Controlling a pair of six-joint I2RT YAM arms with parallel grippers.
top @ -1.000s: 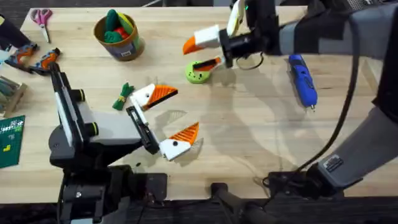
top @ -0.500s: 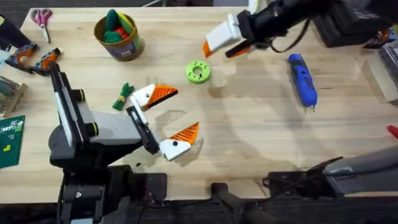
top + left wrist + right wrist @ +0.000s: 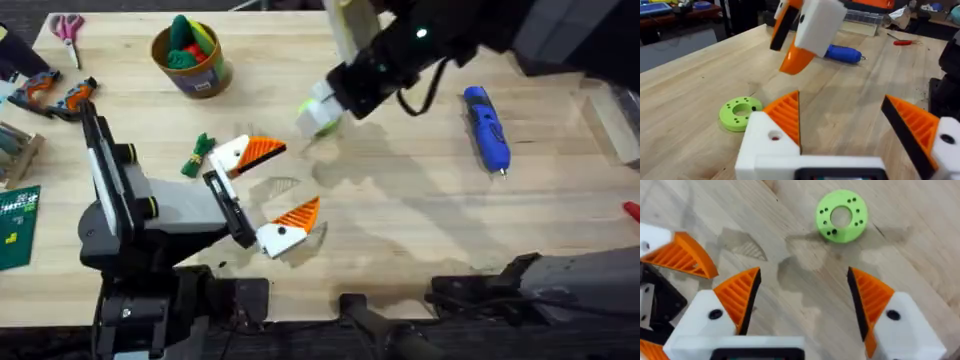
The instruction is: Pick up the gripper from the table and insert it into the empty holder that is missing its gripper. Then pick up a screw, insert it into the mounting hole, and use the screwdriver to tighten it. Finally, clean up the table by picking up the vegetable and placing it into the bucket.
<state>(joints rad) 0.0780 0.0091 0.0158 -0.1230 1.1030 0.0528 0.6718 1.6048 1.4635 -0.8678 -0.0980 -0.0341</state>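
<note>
A pale wooden tabletop [image 3: 400, 230] carries everything, with clutter along its left edge: pink-handled scissors [image 3: 68, 28] and a green board [image 3: 15, 225] whose white marks are too small to read. No brand or label is legible anywhere.

The right gripper [image 3: 804, 272] reaches across the far middle of the tabletop and hangs above the lime-green disc [image 3: 841, 216]. Its fingers are spread wide and hold nothing. The disc lies flat, just ahead of the gap between them and slightly toward one finger. Each right finger wears an orange ribbed wedge on its white block.

The left gripper [image 3: 840, 97] sits low over the near-left part of the tabletop, also wide and empty, with an orange wedge on each finger. I cannot tell from these views which white block is the bare holder.

The blue screwdriver [image 3: 487, 128] lies well to the right of the disc. Its long axis runs from far to near, with the thin metal tip toward the near edge. The right arm is plainly the closer one to it.

The green vegetable bundle [image 3: 198, 155] lies just beside the left arm's farther finger, its stalks slanting. The tan bucket [image 3: 190, 55] stands beyond it at the far left. In my judgement the left arm is better placed for that pair.
</note>
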